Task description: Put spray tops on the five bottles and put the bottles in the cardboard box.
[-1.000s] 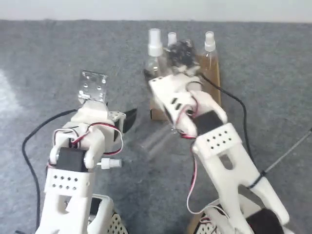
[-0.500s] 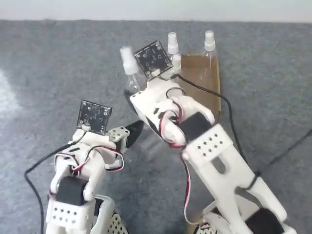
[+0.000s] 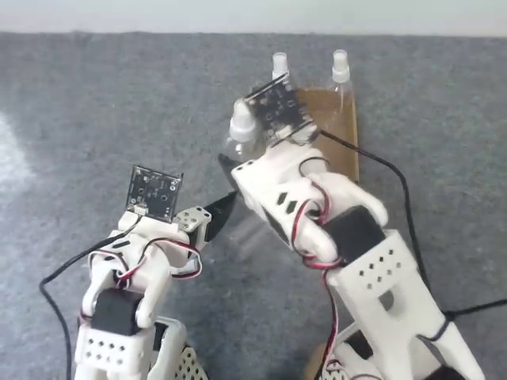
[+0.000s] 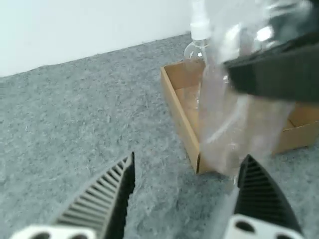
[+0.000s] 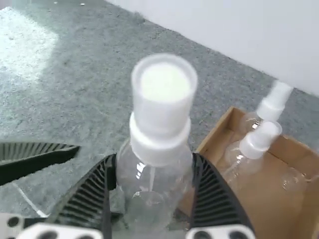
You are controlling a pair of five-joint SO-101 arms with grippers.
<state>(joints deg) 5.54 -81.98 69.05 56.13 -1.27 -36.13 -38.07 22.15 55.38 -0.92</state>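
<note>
A: What sits at the left of the grey surface (image 3: 95,103)?

B: The left tool (image 4: 189,179). It is well above the carpet with its two black ribbed fingers spread wide and nothing between them. It points toward the box.

A: And in the middle?

B: The right tool (image 5: 152,199). It is clamped on a clear bottle (image 5: 154,164), one finger on each side just under the neck. The bottle is roughly upright and has a white spray top on it. From the high view the bottle (image 3: 238,138) is just beside the near left corner of the cardboard box (image 3: 346,150), outside it. Its base does not touch the carpet.

A: What about the right?

B: The cardboard box lies open on the surface. Two bottles stand upright at its far end, one at the far left corner (image 3: 280,63) and one at the far right corner (image 3: 340,65). Both have white spray tops.
</note>
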